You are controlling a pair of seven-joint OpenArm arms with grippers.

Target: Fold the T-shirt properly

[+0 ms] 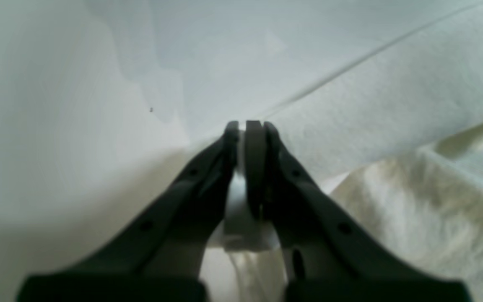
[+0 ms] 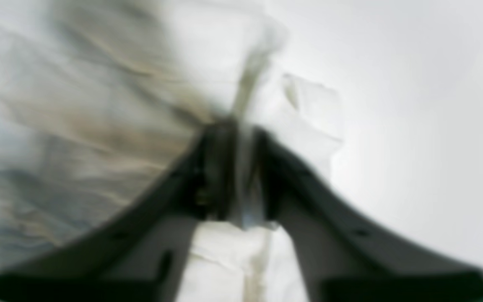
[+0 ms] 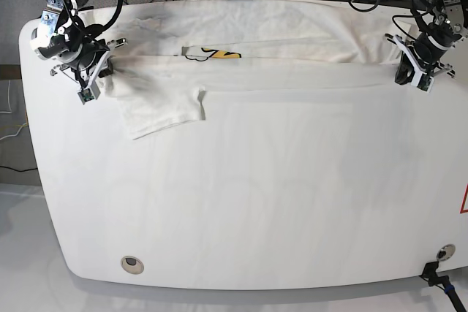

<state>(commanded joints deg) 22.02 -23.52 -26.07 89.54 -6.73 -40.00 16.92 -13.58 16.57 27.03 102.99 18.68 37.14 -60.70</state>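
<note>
The smooth white tabletop (image 3: 256, 195) holds my big white cloth T-shirt (image 3: 292, 31), stretched from ten to two o'clock. My black left gripper (image 3: 411, 72) pinches its edge at two o'clock; my black right gripper (image 3: 99, 77) pinches it at ten.

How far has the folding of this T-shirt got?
Done: the T-shirt seems gathered into a long band, part of its yellow-and-black print still showing.

In hand: the left tool and right tool pinch opposite ends.

Left: the flap hanging out near the right tool needs tucking, then probably folding shorter.
</note>
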